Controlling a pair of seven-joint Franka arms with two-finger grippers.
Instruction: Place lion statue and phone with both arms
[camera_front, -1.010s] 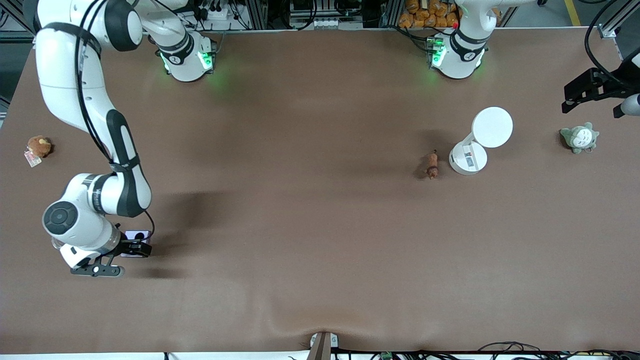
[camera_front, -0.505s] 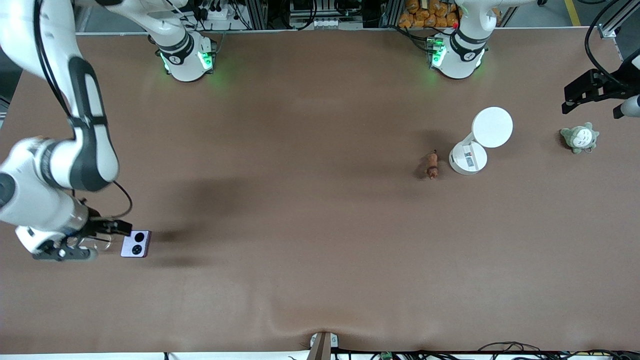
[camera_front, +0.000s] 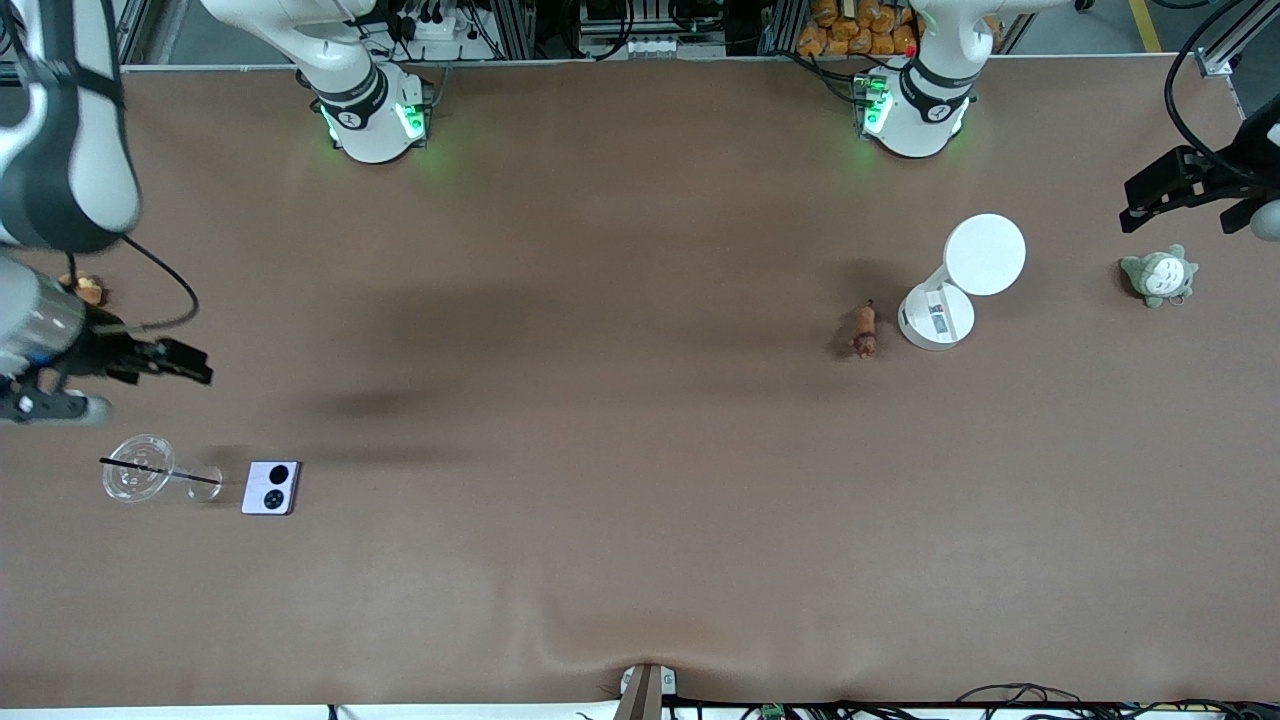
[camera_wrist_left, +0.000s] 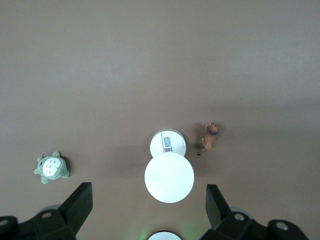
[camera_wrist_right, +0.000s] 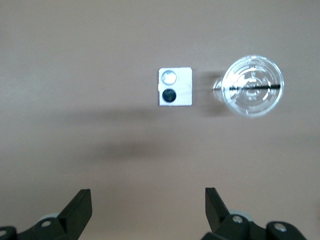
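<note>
Both jaws wide, empty. Right gripper (camera_front: 105, 385) up over the table's right-arm end; phone (camera_front: 271, 488) flat on table just beside clear cup (camera_front: 138, 481). Left gripper (camera_front: 1185, 190) high over the left-arm end; lion (camera_front: 865, 331) on table just beside white stand (camera_front: 936, 316), green plush (camera_front: 1159, 275) well apart

The brown table (camera_front: 640, 450) carries the phone (camera_front: 271, 488) beside a clear cup (camera_front: 138, 481) near the right arm's end, and the lion statue (camera_front: 865, 331) beside a white stand (camera_front: 950, 290), with a grey-green plush (camera_front: 1158, 275) toward the left arm's end
</note>
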